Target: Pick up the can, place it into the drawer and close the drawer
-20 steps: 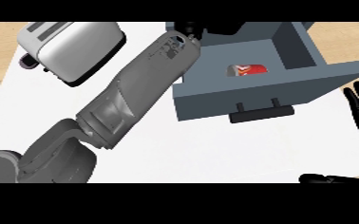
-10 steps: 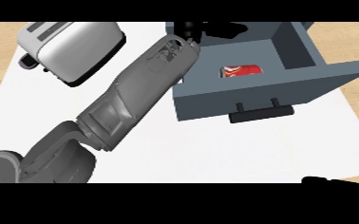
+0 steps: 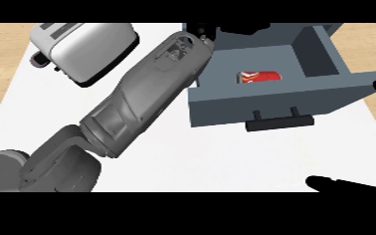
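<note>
The red can (image 3: 258, 76) lies on its side inside the open grey-blue drawer (image 3: 220, 107), near the middle of its floor. My left forearm (image 3: 147, 94) reaches from the lower left up to the drawer's far left corner. The black left hand (image 3: 234, 28) sits over the drawer's back edge, cut off by the view's top and apart from the can. The drawer's dark handle (image 3: 279, 124) faces me. Only the thumb of my right hand (image 3: 339, 184) shows at the lower right, and a fingertip at the right edge by the drawer's front.
A silver toaster (image 3: 88, 50) stands at the back left on the white counter (image 3: 220, 164), close beside my left forearm. Wooden flooring shows past the counter's left edge (image 3: 11, 55).
The can lies in the same spot in the drawer. My left forearm has shifted only slightly, and the right hand stays low at the lower right.
</note>
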You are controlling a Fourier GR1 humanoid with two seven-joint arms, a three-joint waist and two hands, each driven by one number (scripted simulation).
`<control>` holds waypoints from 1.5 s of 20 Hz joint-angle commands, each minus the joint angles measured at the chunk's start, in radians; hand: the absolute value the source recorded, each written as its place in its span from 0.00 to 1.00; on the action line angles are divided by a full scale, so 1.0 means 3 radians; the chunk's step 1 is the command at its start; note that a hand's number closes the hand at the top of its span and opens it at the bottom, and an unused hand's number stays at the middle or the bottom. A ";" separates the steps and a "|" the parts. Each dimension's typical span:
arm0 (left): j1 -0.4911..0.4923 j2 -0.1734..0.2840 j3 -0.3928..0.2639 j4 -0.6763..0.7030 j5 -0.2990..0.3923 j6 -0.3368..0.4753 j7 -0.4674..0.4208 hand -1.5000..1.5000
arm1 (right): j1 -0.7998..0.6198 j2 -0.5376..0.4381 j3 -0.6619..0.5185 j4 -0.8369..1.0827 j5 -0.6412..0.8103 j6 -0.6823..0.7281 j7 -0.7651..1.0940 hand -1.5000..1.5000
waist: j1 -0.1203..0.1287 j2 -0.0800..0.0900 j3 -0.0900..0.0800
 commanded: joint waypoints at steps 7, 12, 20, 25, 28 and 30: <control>-0.0136 0.0000 -0.0027 -0.0034 0.0047 0.0101 0.0026 0.00 | -0.0293 -0.0224 0.0625 0.0451 0.1551 -0.0263 -0.0070 0.00 | 0.0214 -0.0036 -0.0002; -0.0151 0.0000 0.0065 -0.0157 0.0016 0.0105 0.0169 0.00 | -0.0379 -0.0178 0.0871 0.0726 0.2032 -0.0381 0.0024 0.00 | 0.0298 -0.0082 -0.0004; 0.0089 0.0238 -0.0016 -0.0551 -0.0206 0.0146 0.0451 0.00 | -0.0712 0.0004 0.0819 0.1900 0.2433 -0.1048 -0.0241 0.00 | 0.0382 -0.0097 -0.0002; 0.0314 0.0579 -0.0027 -0.0918 -0.0289 0.0047 0.0555 0.00 | -0.1042 0.0128 0.0688 0.2772 0.2605 -0.1534 -0.0364 0.00 | 0.0430 -0.0091 -0.0001; 0.0361 0.0900 -0.0048 -0.1203 -0.0309 -0.0050 0.0885 0.00 | -0.1063 0.0122 0.0611 0.2914 0.2586 -0.1624 -0.0407 0.00 | 0.0448 -0.0107 -0.0002; 0.0523 0.0893 -0.0153 -0.1519 -0.0374 0.0104 0.0985 0.00 | -0.1301 0.0117 0.0567 0.3110 0.2666 -0.1618 -0.0335 0.00 | 0.0498 -0.0118 -0.0003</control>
